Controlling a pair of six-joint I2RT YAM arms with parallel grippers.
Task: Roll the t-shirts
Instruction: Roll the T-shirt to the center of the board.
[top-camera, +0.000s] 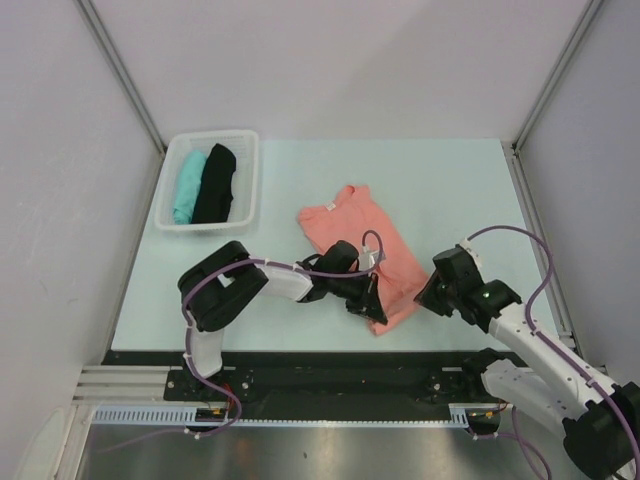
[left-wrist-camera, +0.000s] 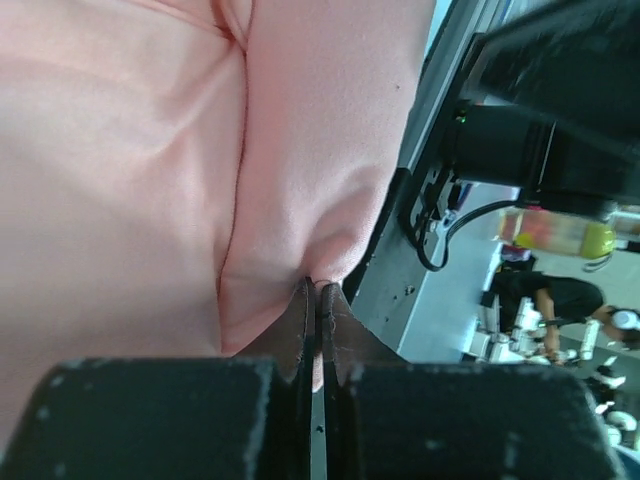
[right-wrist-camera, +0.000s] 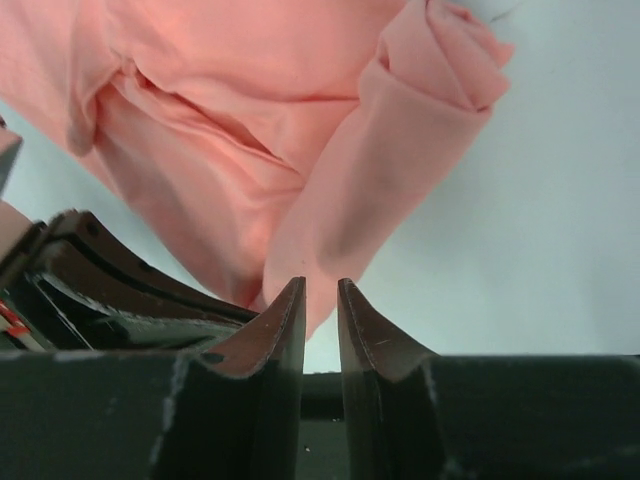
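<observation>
Salmon-pink t-shirt on tabletop: your left gripper pinches its near hem, likely to start the roll; your right gripper is narrowly parted alongside, empty.

Looks bright and even in the top view, lit softly from above; throws only faint, short shadows beside the arms onto the pale worktop. Appears sharp in the middle, a little washed out at the white walls. Goes blurred in the left wrist view, very close to the salmon-pink t-shirt, with a darker shadow down its crease; leaves the left pincer nearly black and burns out the room behind. Shows in the right wrist view warm, well-lit cloth with gentle fold shadows, and a dull sheen along the dark right pincer.
</observation>
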